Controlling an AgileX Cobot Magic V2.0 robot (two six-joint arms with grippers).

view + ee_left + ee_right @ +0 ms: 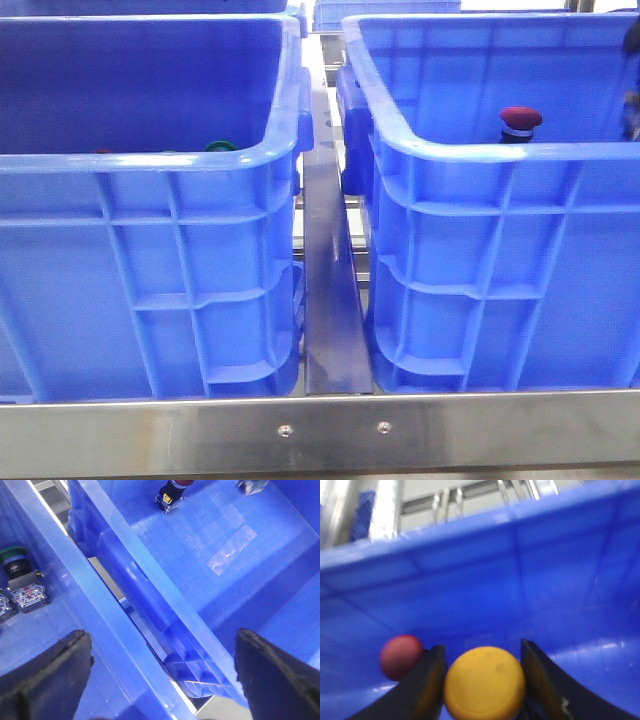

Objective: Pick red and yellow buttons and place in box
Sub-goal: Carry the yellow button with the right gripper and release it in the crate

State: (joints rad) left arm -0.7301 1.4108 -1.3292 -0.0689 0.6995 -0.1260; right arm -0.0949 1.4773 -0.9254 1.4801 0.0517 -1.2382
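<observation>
The red button [520, 119] stands inside the right blue box [470, 150]. It also shows in the left wrist view [171, 494] and in the right wrist view [400, 656]. My right gripper [481, 646] is low inside this box, its fingers closed against both sides of the yellow button [485, 682], right beside the red one. In the front view only a dark part of the right arm [632, 40] shows at the right edge. My left gripper [161, 631] is open and empty, above the gap between the two crates.
The left blue crate [150, 160] holds a green-capped button [220, 146], which also shows in the left wrist view [15, 559] next to another switch block [30, 595]. A metal bar [328, 300] runs between the crates, and a metal rail [320, 430] crosses the front.
</observation>
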